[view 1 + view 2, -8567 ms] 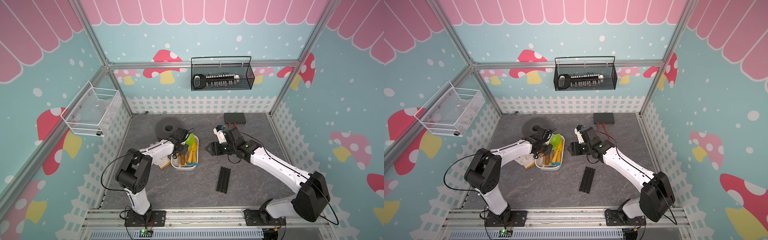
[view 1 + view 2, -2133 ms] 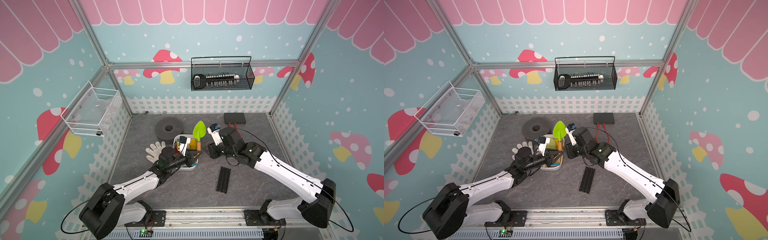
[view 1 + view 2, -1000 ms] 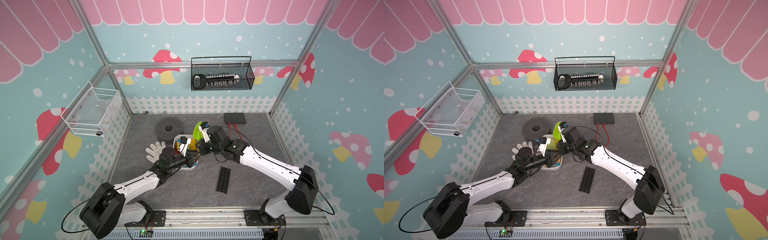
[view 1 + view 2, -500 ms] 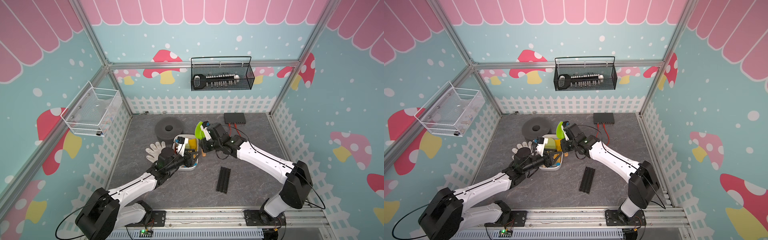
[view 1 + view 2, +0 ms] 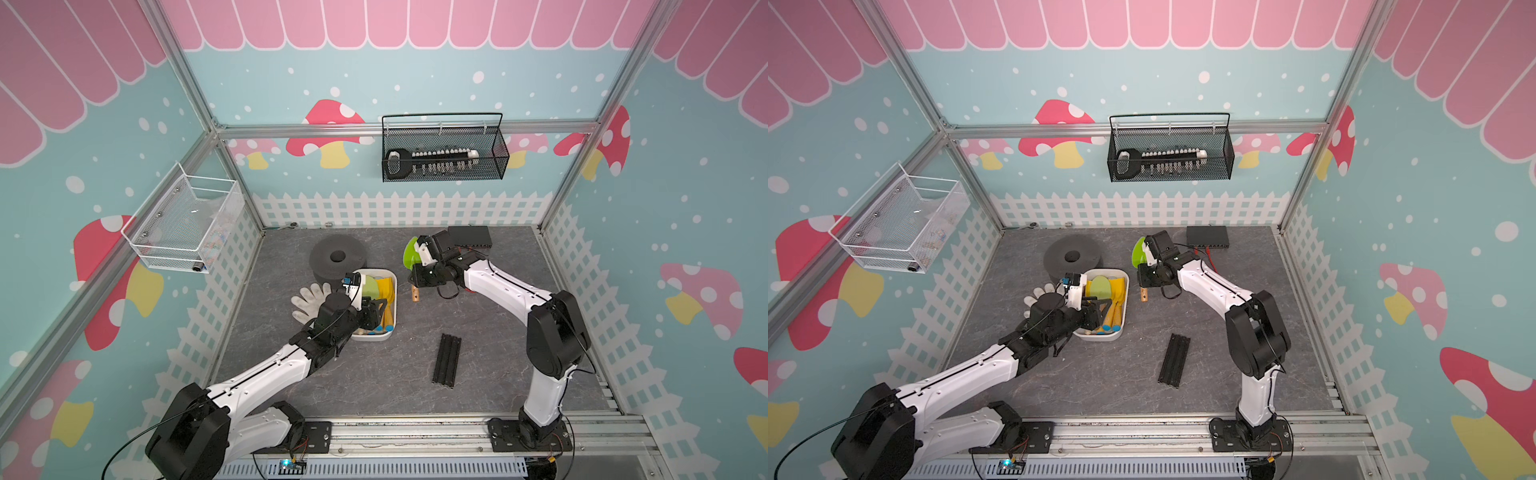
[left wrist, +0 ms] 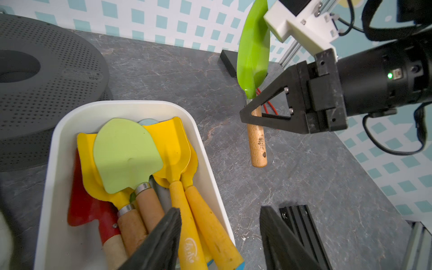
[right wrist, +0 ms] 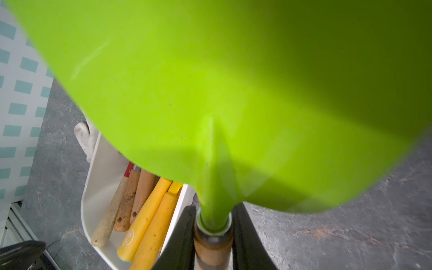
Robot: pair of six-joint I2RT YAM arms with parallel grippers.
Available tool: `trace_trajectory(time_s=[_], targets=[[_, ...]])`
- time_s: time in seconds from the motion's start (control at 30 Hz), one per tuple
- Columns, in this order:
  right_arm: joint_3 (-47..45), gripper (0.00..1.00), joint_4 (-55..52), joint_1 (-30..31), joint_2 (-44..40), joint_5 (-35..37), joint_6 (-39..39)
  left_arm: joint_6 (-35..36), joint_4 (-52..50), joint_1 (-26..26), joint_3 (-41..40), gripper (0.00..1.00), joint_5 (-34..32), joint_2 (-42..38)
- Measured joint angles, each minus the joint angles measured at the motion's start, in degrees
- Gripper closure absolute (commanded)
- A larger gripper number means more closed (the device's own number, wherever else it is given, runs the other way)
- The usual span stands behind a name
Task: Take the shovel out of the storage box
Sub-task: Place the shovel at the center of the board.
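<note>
The shovel (image 5: 409, 257) (image 5: 1138, 253) has a bright green blade and a wooden handle. It hangs upright, blade up, just right of the storage box, clear of it. My right gripper (image 5: 415, 276) (image 5: 1144, 276) (image 7: 213, 215) is shut on the top of its handle, where the left wrist view shows the shovel (image 6: 253, 51) and the right gripper (image 6: 253, 114). The blade (image 7: 210, 93) fills the right wrist view. The storage box (image 5: 392, 307) (image 5: 1125, 303) (image 6: 131, 104) (image 7: 98, 187) is a white tub holding several other shovels. My left gripper (image 5: 376, 311) (image 5: 1100, 309) (image 6: 219, 212) is open over the box's near end, holding nothing.
A grey foam ring (image 5: 337, 259) and a white glove (image 5: 309, 299) lie behind and left of the box. A black rail (image 5: 446, 359) lies right of it, a black switch (image 5: 471, 237) at the back. A black mesh basket (image 5: 442, 151) and a white wire basket (image 5: 187, 224) hang on the walls.
My left gripper has opened and sits back over the box's near end. My right gripper has carried the green shovel slightly to the right, away from the box.
</note>
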Motion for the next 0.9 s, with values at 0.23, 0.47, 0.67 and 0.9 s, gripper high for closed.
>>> trace_trajectory(time_s=[0.23, 0.47, 0.67, 0.9], targets=[[7.3, 0.75, -1.2, -1.7, 9.8, -2.0, 0.8, 0.6, -2.5, 0.0, 0.7, 0.40, -2.3, 1.4], [11.6, 0.76, -2.9, -2.2, 15.3, -2.7, 1.0, 0.8, -3.9, 0.0, 0.9, 0.40, -3.3, 2.1], [12.4, 0.75, -3.6, -3.0, 16.1, -3.3, 1.1, 0.8, -4.6, 0.0, 1.8, 0.39, -3.3, 3.5], [13.4, 0.75, -3.7, -3.4, 17.9, -4.2, 1.5, 0.8, -4.8, 0.0, 2.1, 0.39, -3.3, 4.0]])
